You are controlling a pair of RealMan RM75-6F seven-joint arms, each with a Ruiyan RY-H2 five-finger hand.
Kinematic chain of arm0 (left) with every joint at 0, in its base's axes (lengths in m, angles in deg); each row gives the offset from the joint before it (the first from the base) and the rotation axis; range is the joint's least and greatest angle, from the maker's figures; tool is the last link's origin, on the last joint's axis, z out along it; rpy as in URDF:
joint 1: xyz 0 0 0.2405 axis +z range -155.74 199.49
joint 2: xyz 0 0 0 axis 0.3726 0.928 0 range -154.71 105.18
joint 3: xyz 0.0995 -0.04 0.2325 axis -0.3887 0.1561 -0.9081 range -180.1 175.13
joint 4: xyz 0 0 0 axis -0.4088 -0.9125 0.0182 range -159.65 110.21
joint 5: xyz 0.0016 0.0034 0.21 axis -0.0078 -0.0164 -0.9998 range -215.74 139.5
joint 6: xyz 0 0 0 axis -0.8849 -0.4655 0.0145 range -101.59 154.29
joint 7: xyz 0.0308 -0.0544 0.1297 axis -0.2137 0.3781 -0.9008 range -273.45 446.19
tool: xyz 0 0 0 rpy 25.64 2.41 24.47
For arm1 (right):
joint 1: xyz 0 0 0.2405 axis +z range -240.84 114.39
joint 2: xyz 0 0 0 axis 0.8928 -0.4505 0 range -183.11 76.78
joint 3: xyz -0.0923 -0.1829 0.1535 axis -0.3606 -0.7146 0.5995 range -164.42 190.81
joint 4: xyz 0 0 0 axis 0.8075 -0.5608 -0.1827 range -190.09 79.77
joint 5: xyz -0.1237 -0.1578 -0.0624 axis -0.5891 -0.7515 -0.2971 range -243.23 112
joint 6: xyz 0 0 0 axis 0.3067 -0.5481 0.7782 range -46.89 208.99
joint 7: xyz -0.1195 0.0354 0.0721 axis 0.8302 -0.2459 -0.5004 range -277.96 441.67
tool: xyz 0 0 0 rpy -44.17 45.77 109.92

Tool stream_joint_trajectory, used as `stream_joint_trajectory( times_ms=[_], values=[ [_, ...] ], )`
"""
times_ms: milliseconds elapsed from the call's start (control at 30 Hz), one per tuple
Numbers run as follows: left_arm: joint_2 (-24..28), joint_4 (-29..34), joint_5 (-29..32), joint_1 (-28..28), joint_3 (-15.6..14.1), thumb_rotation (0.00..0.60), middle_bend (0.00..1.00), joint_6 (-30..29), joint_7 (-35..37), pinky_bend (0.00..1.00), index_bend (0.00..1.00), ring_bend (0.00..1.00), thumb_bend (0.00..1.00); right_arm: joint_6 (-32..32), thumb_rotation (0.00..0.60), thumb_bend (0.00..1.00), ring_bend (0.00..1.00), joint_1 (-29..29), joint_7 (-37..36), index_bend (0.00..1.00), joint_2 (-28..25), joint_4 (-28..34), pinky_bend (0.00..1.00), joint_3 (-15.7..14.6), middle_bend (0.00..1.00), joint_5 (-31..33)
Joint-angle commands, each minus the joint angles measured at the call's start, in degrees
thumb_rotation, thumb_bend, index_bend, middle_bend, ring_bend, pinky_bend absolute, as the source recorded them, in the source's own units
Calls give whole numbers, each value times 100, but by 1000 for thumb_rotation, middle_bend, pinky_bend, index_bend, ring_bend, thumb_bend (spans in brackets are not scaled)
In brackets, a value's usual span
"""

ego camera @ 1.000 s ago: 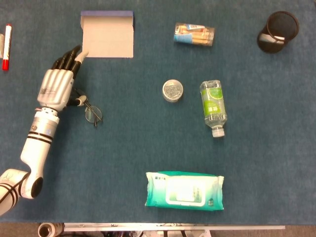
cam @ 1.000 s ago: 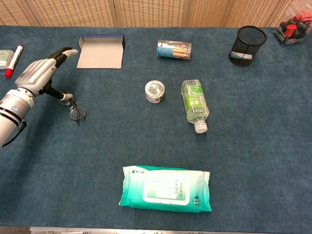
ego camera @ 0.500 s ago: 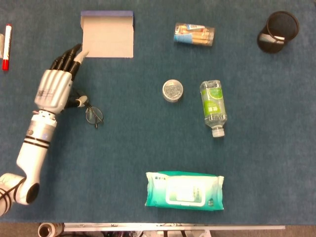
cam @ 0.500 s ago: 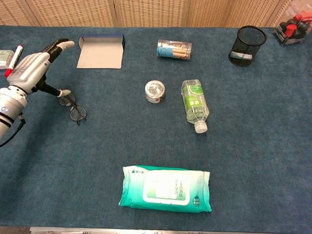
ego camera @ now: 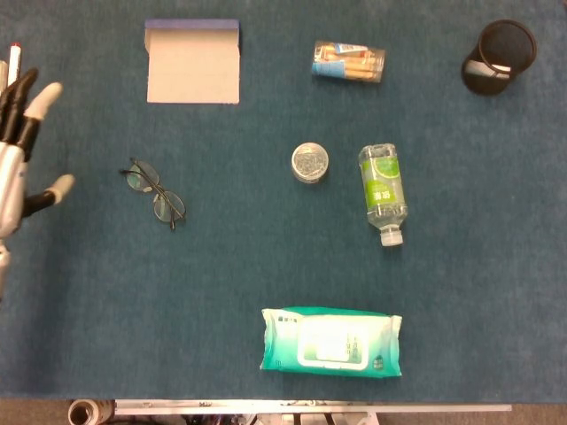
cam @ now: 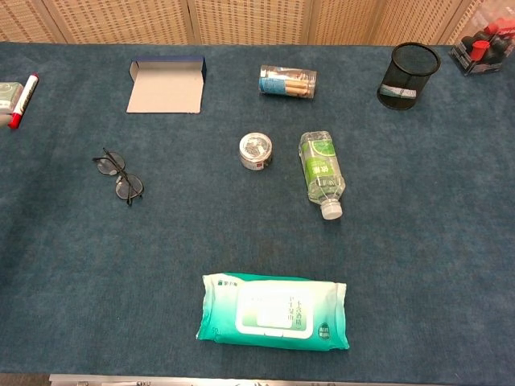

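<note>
My left hand (ego camera: 16, 155) shows only at the left edge of the head view, fingers spread and holding nothing; the chest view does not show it. A pair of glasses (ego camera: 154, 192) (cam: 117, 176) lies on the blue table to its right, well apart from it. An open grey box (ego camera: 193, 62) (cam: 166, 84) lies at the back. My right hand is in neither view.
A small round tin (ego camera: 310, 163) and a lying water bottle (ego camera: 383, 192) sit mid-table. A wet-wipes pack (ego camera: 331, 342) lies near the front edge. A clear cup of items (ego camera: 349, 62), a black mesh pen cup (ego camera: 499, 57) and a red marker (cam: 22, 100) are at the back.
My left hand has drawn back to the left, away from the glasses and the box, and has left the chest view. The glasses lie uncovered.
</note>
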Motion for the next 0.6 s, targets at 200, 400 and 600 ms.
stream_joint_trajectory(
  times_ms=[200,400,600],
  values=[
    [1013,1086,134,573,-414,600,68,22,-1235,138,99,68,0,-39,600,408,335,-5,313,566,126,-10,305,-24,466,-37],
    [990,892,5,802,-481,600,71,-188,-956,138,119,69,0,-45,600,409,335,-4,470,566,195,-35,305,-27,466,-29],
    [856,530,-9,890,-402,600,82,-266,-668,138,120,69,0,46,600,409,335,23,564,566,268,-105,305,5,466,109]
  ],
)
